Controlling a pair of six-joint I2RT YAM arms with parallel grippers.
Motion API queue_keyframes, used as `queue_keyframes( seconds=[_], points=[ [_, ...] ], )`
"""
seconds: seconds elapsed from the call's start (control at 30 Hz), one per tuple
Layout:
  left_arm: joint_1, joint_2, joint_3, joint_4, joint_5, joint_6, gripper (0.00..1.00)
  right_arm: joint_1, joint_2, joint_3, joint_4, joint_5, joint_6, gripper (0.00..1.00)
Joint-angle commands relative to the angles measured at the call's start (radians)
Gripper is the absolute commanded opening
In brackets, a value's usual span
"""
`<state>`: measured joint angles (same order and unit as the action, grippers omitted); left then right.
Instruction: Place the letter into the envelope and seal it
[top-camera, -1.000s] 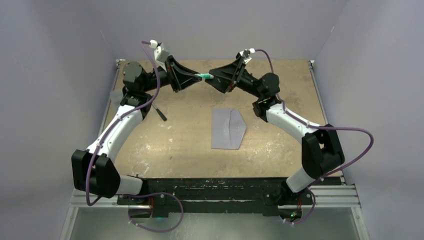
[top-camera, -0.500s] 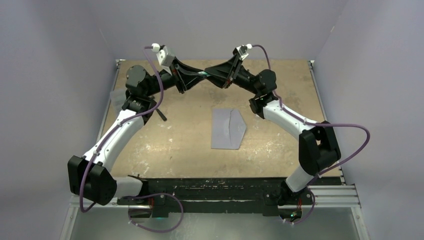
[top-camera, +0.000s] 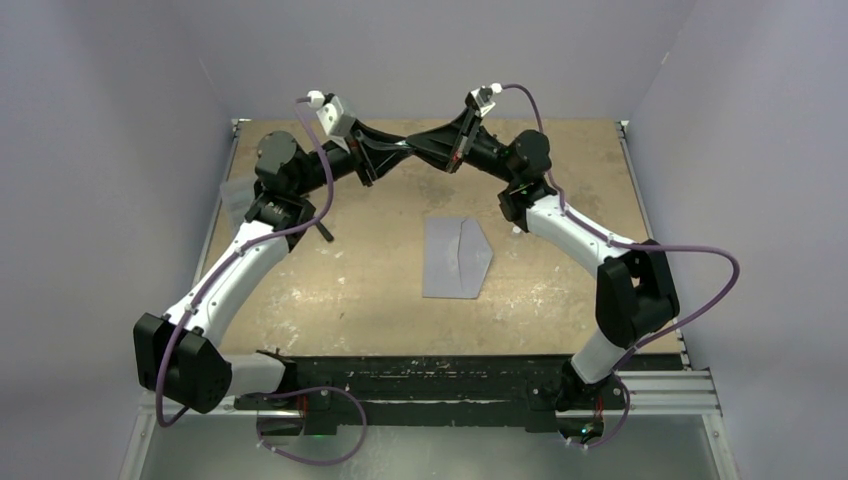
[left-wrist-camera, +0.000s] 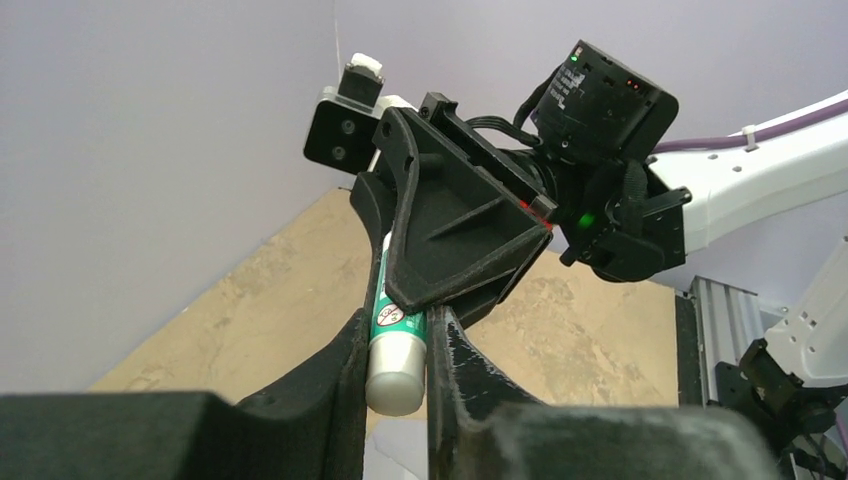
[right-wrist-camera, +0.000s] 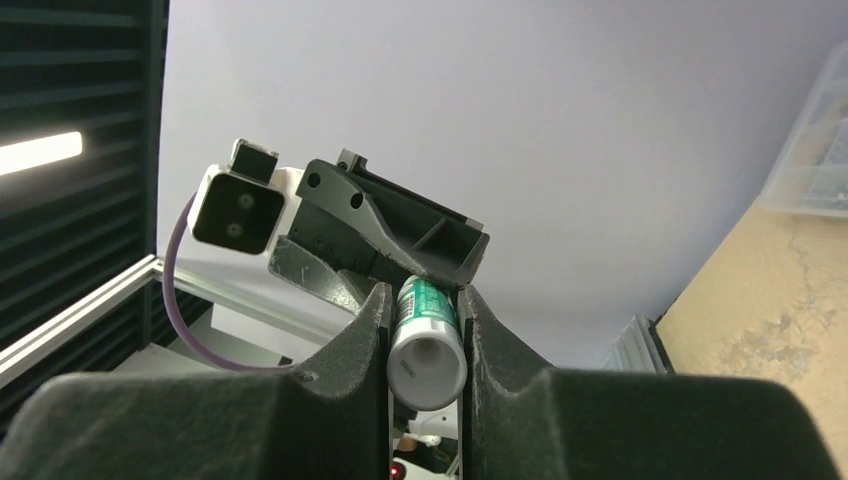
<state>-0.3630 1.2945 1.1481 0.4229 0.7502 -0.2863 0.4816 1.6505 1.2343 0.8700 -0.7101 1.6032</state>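
Nearest to us, the envelope (top-camera: 450, 262) is lying flat in the middle of the desk (top-camera: 560, 300), its triangular flap folded open and pointing toward the right arm's side. We are not seeing the letter anywhere; we are judging that it is probably tucked inside already, though the pictures are not proving that. The envelope is looking thin, light and floppy, so we are expecting it to slide on the bare board unless one hand is pinning its body while the other is working the flap, which is best taken near its tip or pressed along its crease. Farther off, raised above the far part of the desk, the left hand (left-wrist-camera: 400, 335) is clenching the barrel of a glue stick (right-wrist-camera: 428, 360), and the right hand (right-wrist-camera: 425, 300) is grasping the same stick's other end, fingers hugging both sides. That tube is looking stiff, smooth and light, so we are favouring a firm squeeze across its round body.
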Motion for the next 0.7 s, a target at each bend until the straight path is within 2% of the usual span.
queue_keyframes(
  seconds=[0.0,0.07,0.1,0.17,0.27,0.43,0.57,0.67],
  points=[
    [-0.014,-0.017,0.022,-0.085,-0.028,0.033,0.23,0.006,-0.024,0.05,0.012,-0.007,-0.042,0.07],
    [-0.014,-0.035,0.009,-0.082,-0.035,0.042,0.48,0.005,-0.041,0.036,-0.047,-0.001,-0.093,0.0],
    [-0.014,-0.045,-0.002,-0.086,-0.035,0.055,0.58,0.0,-0.055,0.032,-0.087,0.021,-0.125,0.0],
    [-0.013,-0.065,-0.01,-0.112,-0.037,0.087,0.73,-0.009,-0.072,0.03,-0.179,0.06,-0.199,0.0],
    [-0.011,-0.1,-0.017,-0.175,-0.074,0.123,0.87,-0.018,-0.114,0.031,-0.343,0.152,-0.35,0.0],
    [0.006,-0.134,-0.032,-0.242,-0.181,0.122,0.94,-0.033,-0.17,0.02,-0.556,0.307,-0.594,0.0],
    [0.019,-0.145,-0.069,-0.237,-0.279,0.055,0.95,-0.026,-0.208,0.005,-0.714,0.596,-0.887,0.0],
    [0.024,-0.094,-0.052,-0.317,-0.327,0.012,0.91,-0.004,-0.219,-0.049,-0.773,0.755,-1.007,0.0]
  ],
)
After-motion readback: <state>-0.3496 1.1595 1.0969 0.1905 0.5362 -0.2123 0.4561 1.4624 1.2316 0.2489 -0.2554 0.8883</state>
